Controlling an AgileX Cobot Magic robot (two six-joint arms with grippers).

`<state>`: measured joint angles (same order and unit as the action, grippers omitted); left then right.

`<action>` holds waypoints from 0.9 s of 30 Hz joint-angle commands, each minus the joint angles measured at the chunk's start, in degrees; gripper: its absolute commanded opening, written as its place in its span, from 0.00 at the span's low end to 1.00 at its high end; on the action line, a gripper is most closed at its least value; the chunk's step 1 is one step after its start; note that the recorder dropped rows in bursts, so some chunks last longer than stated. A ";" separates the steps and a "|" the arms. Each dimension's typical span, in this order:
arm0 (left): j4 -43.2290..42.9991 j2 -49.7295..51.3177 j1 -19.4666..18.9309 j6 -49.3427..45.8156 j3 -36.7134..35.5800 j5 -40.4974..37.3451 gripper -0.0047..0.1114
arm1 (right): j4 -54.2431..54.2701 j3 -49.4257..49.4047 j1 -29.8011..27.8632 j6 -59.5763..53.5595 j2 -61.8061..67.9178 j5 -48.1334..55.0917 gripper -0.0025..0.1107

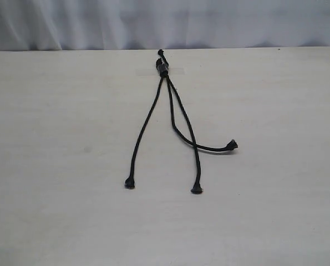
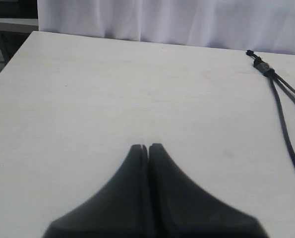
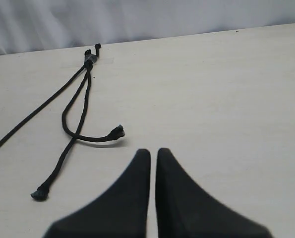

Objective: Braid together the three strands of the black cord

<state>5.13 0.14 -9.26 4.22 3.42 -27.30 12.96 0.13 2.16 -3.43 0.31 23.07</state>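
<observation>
The black cord [image 1: 162, 69] lies flat on the pale table [image 1: 54, 166], its knotted, clipped end at the far middle. Three strands fan toward the near side. The left strand [image 1: 145, 130] runs straight to its tip. The middle strand [image 1: 197, 177] and the right strand [image 1: 232, 145] cross once near their tips. Only a bit of my right gripper shows in the exterior view, at the lower right edge. My left gripper [image 2: 148, 147] is shut on nothing, far left of the knot [image 2: 261, 63]. My right gripper [image 3: 153, 152] is shut with a thin slit and holds nothing, high over the table, far to the right and near side of the right strand's tip [image 3: 118, 132].
A white curtain [image 1: 165, 22] hangs behind the table's far edge. A strip of clear tape [image 1: 178, 70] seems to pin the knotted end down. Beyond the table's left corner stands dark furniture [image 2: 8, 20].
</observation>
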 commanded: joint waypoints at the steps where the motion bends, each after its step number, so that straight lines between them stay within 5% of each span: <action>1: 0.46 -0.14 -0.13 0.30 -0.34 0.82 0.04 | 0.05 -0.13 -0.22 0.01 -0.31 0.15 0.06; 19: -4.67 -0.14 -0.13 0.15 -0.34 21.12 0.04 | 0.04 -0.13 -0.22 0.01 -0.31 -40.39 0.06; 27: -4.45 -0.14 -0.13 0.31 -0.34 26.51 0.04 | 0.04 -0.13 -0.22 -0.55 -0.31 -44.19 0.06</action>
<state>0.75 0.14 -9.26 4.22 3.42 -3.88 13.05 0.11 2.16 -3.54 0.23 -20.06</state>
